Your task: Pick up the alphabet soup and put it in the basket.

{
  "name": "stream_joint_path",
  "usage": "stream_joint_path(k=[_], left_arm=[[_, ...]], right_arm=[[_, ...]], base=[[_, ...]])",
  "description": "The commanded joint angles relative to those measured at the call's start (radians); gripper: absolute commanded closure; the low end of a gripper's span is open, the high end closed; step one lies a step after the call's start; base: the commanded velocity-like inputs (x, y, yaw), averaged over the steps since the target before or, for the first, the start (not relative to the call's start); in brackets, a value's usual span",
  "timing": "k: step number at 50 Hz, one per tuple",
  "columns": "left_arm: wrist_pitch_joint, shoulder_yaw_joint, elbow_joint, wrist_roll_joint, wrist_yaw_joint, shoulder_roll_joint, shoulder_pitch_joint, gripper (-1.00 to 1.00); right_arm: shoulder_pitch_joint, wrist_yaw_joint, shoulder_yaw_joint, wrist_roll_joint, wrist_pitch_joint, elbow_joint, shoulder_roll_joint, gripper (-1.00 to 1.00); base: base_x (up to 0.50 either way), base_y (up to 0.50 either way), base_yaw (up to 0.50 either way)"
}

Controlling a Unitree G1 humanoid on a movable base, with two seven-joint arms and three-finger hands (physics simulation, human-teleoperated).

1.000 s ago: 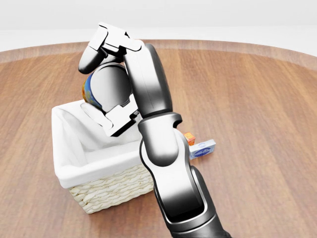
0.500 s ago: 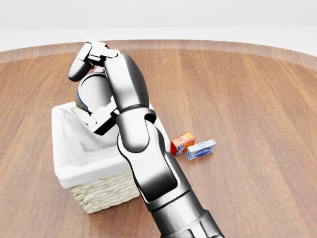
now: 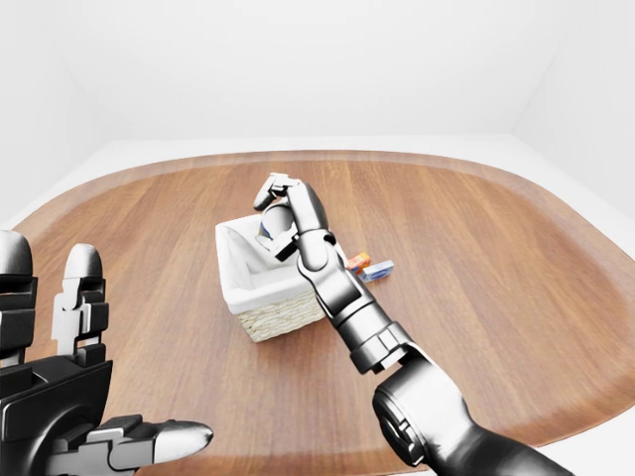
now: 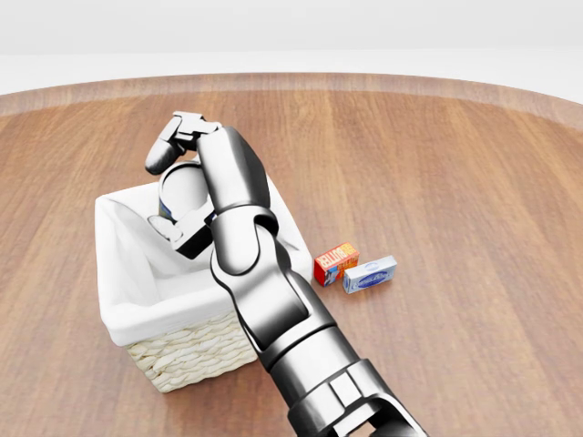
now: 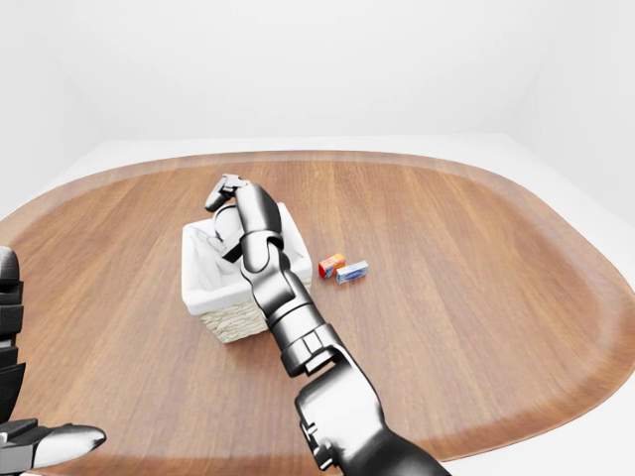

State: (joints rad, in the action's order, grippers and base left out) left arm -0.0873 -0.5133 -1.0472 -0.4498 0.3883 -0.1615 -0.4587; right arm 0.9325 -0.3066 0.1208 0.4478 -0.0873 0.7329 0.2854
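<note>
The right hand (image 4: 182, 187) holds the alphabet soup (image 4: 165, 211) tight, low over the basket (image 4: 182, 350) at the middle left of the head view. The left hand (image 3: 69, 416) is spread wide, lower left.

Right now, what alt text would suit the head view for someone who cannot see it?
The robot's right hand holds the alphabet soup over a white-lined wicker basket on a wooden table. Two small boxes, one red-orange and one blue-white, lie to the basket's right.
</note>
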Motion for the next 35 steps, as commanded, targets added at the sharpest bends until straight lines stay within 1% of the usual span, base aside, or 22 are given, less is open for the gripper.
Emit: stream_joint_path(k=[1,10,19,26,30,35], left_arm=[[0.0,-0.001,0.0,-0.006,-0.002,0.004,-0.003,-1.0],[0.0,0.001,0.0,-0.005,-0.005,0.005,0.0,-1.0],[0.0,0.007,0.0,0.011,0.003,-0.002,0.008,-1.0],[0.0,0.002,0.0,0.01,0.008,-0.005,0.011,-1.0],[0.0,0.003,0.0,0.012,0.01,-0.007,0.011,-1.0],[0.0,0.0,0.0,0.01,0.011,-0.006,0.013,-1.0]], right_arm=[[0.05,-0.05,-0.011,-0.054,0.0,0.107,0.001,1.0],[0.073,-0.071,-0.015,-0.045,0.026,0.173,0.002,1.0],[0.084,-0.075,-0.018,-0.039,0.026,0.187,0.0,1.0],[0.09,-0.092,-0.016,-0.024,0.049,0.231,0.004,1.0],[0.088,-0.089,-0.015,-0.018,0.041,0.223,0.006,1.0],[0.087,-0.088,-0.015,-0.015,0.038,0.219,0.008,1.0]], base=[[0.0,0.0,0.0],[0.0,0.0,0.0],[0.0,0.0,0.0],[0.0,0.0,0.0],[0.0,0.0,0.0],[0.0,0.0,0.0]])
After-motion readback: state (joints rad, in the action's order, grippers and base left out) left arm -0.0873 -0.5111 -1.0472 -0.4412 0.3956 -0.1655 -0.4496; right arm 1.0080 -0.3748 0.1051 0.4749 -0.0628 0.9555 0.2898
